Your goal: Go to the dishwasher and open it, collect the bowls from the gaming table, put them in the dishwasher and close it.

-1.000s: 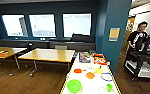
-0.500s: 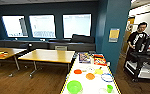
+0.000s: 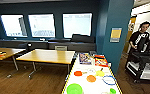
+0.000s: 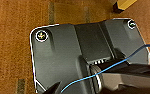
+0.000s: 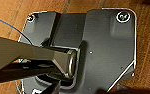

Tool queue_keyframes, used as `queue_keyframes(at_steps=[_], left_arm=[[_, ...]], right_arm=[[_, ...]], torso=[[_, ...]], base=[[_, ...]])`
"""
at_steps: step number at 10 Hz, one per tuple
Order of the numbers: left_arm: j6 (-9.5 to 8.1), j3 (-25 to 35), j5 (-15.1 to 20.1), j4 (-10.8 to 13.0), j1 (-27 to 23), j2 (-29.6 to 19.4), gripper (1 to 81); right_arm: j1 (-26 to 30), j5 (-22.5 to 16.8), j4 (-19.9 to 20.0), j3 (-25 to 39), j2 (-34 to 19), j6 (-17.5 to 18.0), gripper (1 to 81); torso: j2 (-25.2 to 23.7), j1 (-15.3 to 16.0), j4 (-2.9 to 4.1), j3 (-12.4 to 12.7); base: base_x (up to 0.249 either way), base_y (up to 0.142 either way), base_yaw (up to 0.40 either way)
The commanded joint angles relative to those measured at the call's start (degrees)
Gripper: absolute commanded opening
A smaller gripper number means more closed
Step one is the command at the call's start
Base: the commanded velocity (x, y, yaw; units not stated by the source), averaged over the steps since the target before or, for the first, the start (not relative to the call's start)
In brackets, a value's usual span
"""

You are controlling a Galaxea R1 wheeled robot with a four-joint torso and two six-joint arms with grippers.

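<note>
Gaming bench [image 3: 71, 72]: long white top with a yellow edge, running from the near middle of the head view away toward the teal pillar [image 3: 114, 35].
Bowls: lime green bowl [image 3: 74, 89] nearest; orange bowl [image 3: 91, 78] and blue-rimmed bowl [image 3: 109, 79] behind it; red-orange bowl [image 3: 78, 73] and yellow bowl [image 3: 100, 73] farther on; all apart on the white top.
Far end of bench: colourful boxes [image 3: 85, 58].
Left: two wooden-topped benches [image 3: 47, 56] on the wood floor [image 3: 21, 83], windows [image 3: 77, 25] beyond.
Right: a person [image 3: 141, 37] in dark clothes behind a black cart [image 3: 146, 63].
Jaws: cannot tell for either arm; both wrist views look down over brown floor.
</note>
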Motion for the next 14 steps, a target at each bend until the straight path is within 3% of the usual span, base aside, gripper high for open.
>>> queue_keyframes(at_steps=[1,3,5,7,9,11,14], left_arm=[[-0.02,-0.01,2.79,-0.48,-3.05,-0.19,81.1],[-0.02,-0.01,2.79,-0.4,-3.05,-0.19,81.1],[0.06,-0.01,2.71,-0.05,-2.96,-0.54,81.1],[0.06,0.26,2.53,0.13,-2.87,-0.72,81.1],[0.06,0.34,2.53,0.05,-2.95,-0.46,81.1],[-0.11,0.43,2.53,-0.31,-2.96,-0.46,81.1],[-0.11,0.43,2.61,-0.31,-2.96,-0.1,81.1]], right_arm=[[2.41,-2.41,0.42,-0.05,-0.42,0.09,81.1],[2.23,-2.07,0.51,0.21,-1.12,0.09,81.1],[0.83,2.49,0.6,3.78,-3.48,0.44,81.1],[0.74,3.3,1.03,16.82,-11.67,2.64,81.1],[1.26,4.96,1.03,34.07,-23.93,8.16,81.1],[2.05,6.37,1.03,42.45,-32.89,12.29,81.1],[2.67,10.07,1.03,53.43,-44.6,13.54,81.1]], torso=[[0.0,0.0,0.0,0.0],[0.02,0.05,0.0,0.0],[0.06,0.05,0.0,-0.02],[0.06,0.02,0.0,-0.02],[0.06,0.02,0.0,-0.02],[0.06,0.02,0.0,-0.02],[0.06,0.02,0.0,-0.02]], base=[[0.114,0.0,0.0],[0.035,0.0,0.0],[0.0,0.0,0.0],[0.0,0.0,0.0],[0.0,0.0,0.0],[0.0,0.0,0.0],[0.0,0.0,0.0]])
